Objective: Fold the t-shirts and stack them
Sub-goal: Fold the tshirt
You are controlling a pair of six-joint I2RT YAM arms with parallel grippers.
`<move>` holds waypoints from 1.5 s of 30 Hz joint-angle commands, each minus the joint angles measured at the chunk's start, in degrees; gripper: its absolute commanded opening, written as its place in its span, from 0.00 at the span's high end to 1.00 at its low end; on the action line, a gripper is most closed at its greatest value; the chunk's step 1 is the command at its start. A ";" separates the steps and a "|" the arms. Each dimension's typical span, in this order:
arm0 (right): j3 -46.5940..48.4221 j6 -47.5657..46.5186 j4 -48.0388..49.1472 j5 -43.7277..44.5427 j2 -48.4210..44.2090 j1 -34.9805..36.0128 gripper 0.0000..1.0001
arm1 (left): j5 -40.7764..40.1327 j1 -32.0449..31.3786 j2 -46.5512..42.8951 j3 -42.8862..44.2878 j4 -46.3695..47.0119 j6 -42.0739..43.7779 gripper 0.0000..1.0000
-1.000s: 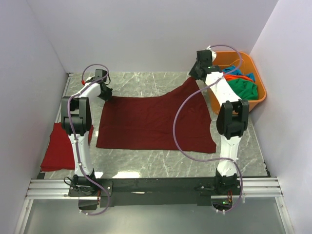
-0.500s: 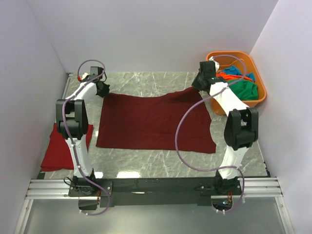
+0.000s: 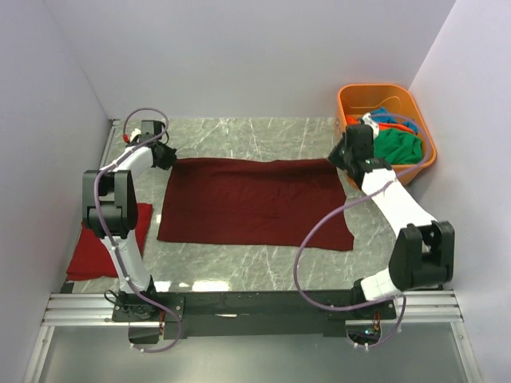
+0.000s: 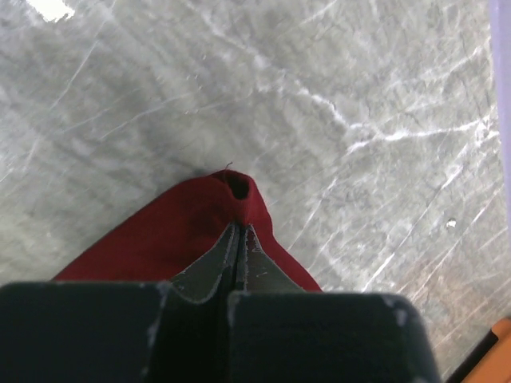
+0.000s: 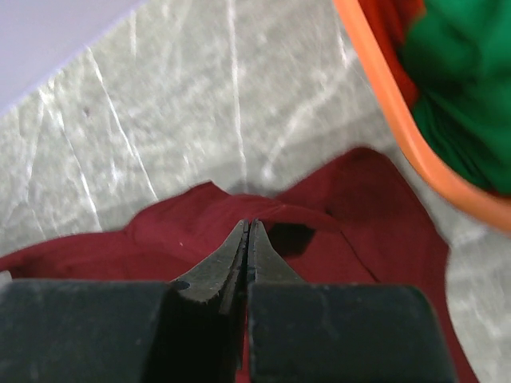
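A dark maroon t-shirt (image 3: 251,203) lies spread flat in the middle of the table. My left gripper (image 3: 164,155) is shut on its far left corner, and the cloth (image 4: 160,239) bunches at the tips (image 4: 239,227). At the far right corner my right gripper (image 3: 339,159) is also shut on the maroon cloth (image 5: 359,207), with the tips (image 5: 248,226) pinching a raised fold. A bright red t-shirt (image 3: 100,243) lies folded at the near left. A green t-shirt (image 3: 399,146) sits in the tub.
An orange plastic tub (image 3: 383,92) stands at the far right corner, holding the green shirt and some orange cloth; its rim (image 5: 399,128) is just right of my right gripper. White walls close in the table on three sides.
Both grippers have drawn the shirt's far corners apart. The raised right corner has come nearer and the far edge is now straight. The right arm has swung nearer and to the right.
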 commanded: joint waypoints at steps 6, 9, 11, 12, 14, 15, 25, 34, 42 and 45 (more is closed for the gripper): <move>-11.57 1.42 5.36 -0.04 -11.21 -0.89 1.00 | 1.54 1.85 -9.62 -8.36 4.98 1.03 0.99; -13.69 1.50 6.06 -0.13 -12.54 -1.07 1.00 | 1.45 2.12 -11.21 -10.91 5.77 0.86 0.99; -15.19 1.59 6.15 -0.39 -13.25 -1.07 1.00 | 1.54 2.21 -12.44 -12.06 6.38 0.59 0.99; -16.24 1.51 6.32 -0.74 -13.86 -1.07 1.00 | 1.54 2.38 -12.97 -13.11 6.56 0.33 0.99; -17.03 1.68 6.41 -1.18 -14.30 -1.15 1.00 | 1.98 2.56 -13.50 -14.08 6.91 0.06 0.99; -17.47 1.68 6.41 -1.27 -14.56 -1.07 1.00 | 2.07 2.65 -13.85 -14.95 7.09 -0.20 0.99; -21.25 1.94 6.06 -1.62 -17.55 -1.07 1.00 | 3.03 2.73 -17.89 -21.02 8.32 -1.43 0.99; -23.80 1.86 5.27 -2.15 -18.96 -1.16 1.00 | 3.38 2.73 -22.64 -26.74 8.67 -3.10 0.99; -25.65 2.03 4.92 -2.24 -21.24 -1.15 1.00 | 2.86 2.73 -25.01 -30.78 8.41 -3.80 0.99; -26.61 1.95 4.83 -2.33 -22.65 -1.15 1.00 | 2.59 2.73 -25.98 -31.57 8.23 -3.98 0.99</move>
